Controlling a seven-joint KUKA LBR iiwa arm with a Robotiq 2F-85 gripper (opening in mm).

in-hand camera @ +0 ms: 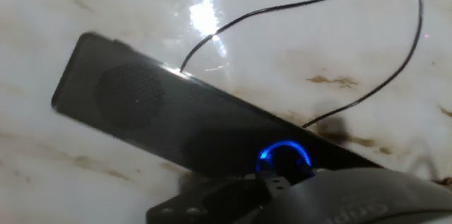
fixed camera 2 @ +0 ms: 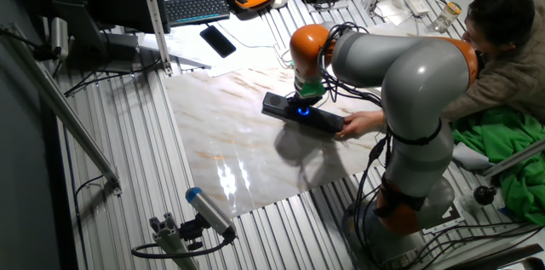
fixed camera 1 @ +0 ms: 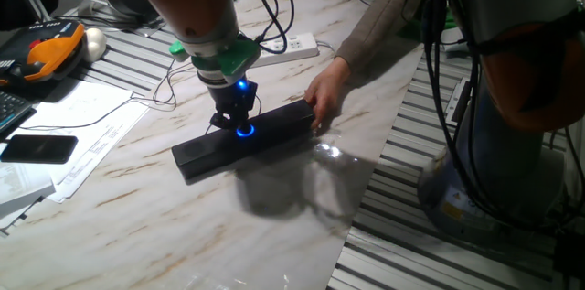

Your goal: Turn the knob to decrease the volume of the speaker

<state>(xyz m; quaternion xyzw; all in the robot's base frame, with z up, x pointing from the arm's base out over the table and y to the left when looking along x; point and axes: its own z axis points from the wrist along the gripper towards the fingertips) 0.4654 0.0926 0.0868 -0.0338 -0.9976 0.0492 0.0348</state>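
Note:
The speaker [fixed camera 1: 242, 139] is a long black soundbar lying slantwise on the marble tabletop; it also shows in the other fixed view [fixed camera 2: 308, 115] and the hand view [in-hand camera: 141, 107]. The knob [fixed camera 1: 244, 131] glows blue near the bar's middle, and its ring shows in the hand view [in-hand camera: 284, 157]. My gripper [fixed camera 1: 240, 118] points straight down with its fingertips on the knob, the fingers close together around it. Its lower part is blurred and hides the knob's near side in the hand view [in-hand camera: 275, 181].
A person's hand [fixed camera 1: 324, 98] holds the speaker's right end. Thin black cables [in-hand camera: 282, 8] run across the marble behind the bar. A white power strip [fixed camera 1: 297, 46] lies at the back; a phone [fixed camera 1: 38, 148] and papers lie at the left.

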